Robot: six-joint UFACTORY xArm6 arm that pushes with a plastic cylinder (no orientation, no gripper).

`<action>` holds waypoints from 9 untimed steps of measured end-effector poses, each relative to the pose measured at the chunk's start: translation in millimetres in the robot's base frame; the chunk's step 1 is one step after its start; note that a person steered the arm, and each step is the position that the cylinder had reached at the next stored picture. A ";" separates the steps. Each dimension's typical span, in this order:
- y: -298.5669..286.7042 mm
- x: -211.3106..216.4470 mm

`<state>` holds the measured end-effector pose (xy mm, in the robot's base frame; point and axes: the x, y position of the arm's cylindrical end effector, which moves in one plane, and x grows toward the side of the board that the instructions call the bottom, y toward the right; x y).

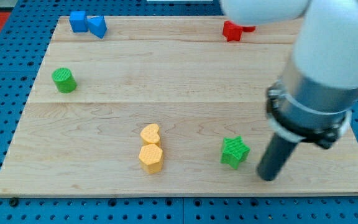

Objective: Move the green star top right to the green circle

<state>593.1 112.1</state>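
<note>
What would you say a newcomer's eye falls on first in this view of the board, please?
Probably the big grey-and-white arm filling the view's right, its dark rod ending in my tip just right of the green star near the bottom edge. Next come the two yellow blocks touching at bottom centre, and the green circle alone at the far left.

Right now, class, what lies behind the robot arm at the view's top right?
A red block shows beside the arm, with a little more red at the arm's edge. Whatever else sits there is covered. My tip rests right of the green star.
</note>
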 end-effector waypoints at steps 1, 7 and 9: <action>-48.4 -31.0; -113.6 -148.7; -261.3 -171.5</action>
<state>421.6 -149.2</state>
